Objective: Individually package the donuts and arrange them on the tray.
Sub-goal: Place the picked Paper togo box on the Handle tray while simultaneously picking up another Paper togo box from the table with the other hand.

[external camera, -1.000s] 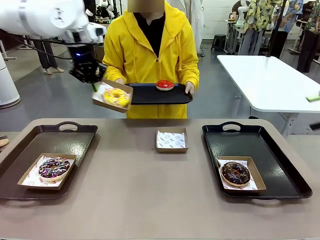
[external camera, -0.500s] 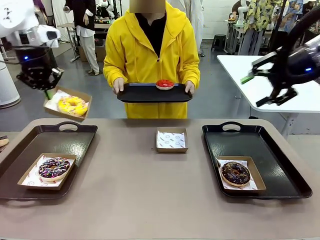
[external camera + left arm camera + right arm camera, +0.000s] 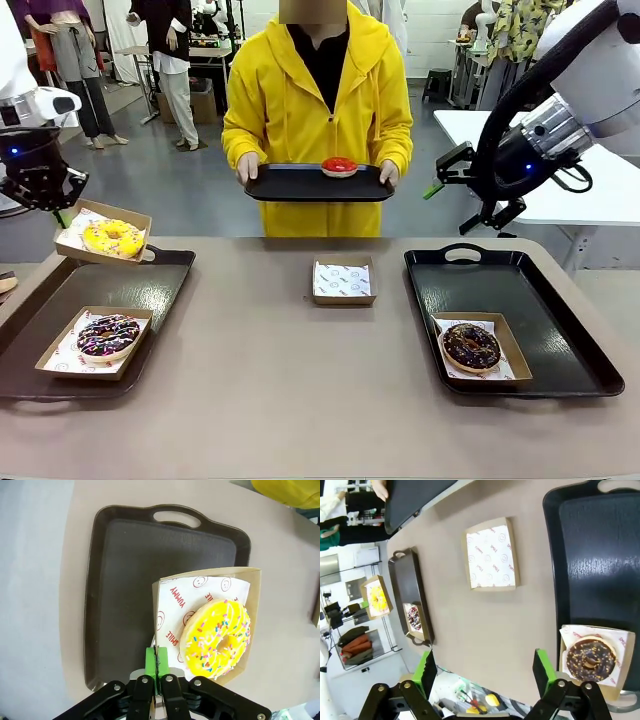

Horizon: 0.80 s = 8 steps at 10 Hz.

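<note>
Nearest me, the sprinkled donut [image 3: 108, 335] sat boxed on the left tray [image 3: 150, 290], and the dark chocolate donut [image 3: 471, 346] sat boxed on the right tray [image 3: 560, 330]. A spare box [image 3: 343, 281] waited mid-bench, probably for the red donut [image 3: 339, 166]. The left end effector [image 3: 156, 662] pinched the wall of the carton [image 3: 165, 605] carrying the yellow donut [image 3: 217, 637], above the left tray's far corner. The right end effector [image 3: 485, 672] gaped wide, empty. Beyond, a person held the red donut out on a serving tray [image 3: 290, 185].
</note>
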Each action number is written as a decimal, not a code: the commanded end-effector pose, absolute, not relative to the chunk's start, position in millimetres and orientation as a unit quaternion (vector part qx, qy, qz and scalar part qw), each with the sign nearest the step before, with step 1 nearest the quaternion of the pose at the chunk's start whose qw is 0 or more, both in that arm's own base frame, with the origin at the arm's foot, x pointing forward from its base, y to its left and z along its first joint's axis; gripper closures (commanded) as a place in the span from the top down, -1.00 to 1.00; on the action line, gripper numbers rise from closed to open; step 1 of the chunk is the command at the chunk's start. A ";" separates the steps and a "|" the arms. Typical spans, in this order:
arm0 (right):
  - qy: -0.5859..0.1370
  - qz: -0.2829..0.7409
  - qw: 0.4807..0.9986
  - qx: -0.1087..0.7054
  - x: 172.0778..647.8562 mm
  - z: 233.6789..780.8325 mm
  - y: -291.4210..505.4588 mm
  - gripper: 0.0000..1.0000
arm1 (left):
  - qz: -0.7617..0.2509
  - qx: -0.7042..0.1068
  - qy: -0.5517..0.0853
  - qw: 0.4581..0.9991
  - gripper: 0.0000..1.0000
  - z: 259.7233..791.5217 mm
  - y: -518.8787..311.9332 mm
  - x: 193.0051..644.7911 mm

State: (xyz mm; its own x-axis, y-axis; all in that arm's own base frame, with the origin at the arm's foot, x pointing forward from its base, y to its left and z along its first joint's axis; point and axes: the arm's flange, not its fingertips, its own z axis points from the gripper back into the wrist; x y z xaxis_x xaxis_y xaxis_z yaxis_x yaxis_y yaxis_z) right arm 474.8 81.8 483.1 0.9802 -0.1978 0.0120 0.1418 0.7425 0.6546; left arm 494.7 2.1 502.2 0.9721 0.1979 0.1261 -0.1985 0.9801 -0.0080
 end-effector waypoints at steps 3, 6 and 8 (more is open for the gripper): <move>-0.044 -0.090 0.933 0.347 473.3 486.6 80.9 1.00 | 0.092 0.005 -0.063 0.994 -0.98 505.2 -5.9 494.8; -0.044 -0.090 0.933 0.347 473.3 486.6 80.9 1.00 | 0.092 0.005 -0.063 0.994 -0.98 505.2 -5.9 494.8; -0.043 -0.091 0.932 0.349 474.2 485.6 79.8 1.00 | 0.092 0.005 -0.063 0.994 -0.98 505.2 -5.9 494.8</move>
State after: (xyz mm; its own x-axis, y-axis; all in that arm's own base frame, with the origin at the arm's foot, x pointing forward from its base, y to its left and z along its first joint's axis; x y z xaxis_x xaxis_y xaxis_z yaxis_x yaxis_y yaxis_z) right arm 474.2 80.0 485.6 0.9799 -0.1990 0.0159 0.1395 0.7397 0.6584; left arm 494.8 -6.2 502.1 0.9750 0.1821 0.1271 -0.1832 0.9831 -0.0034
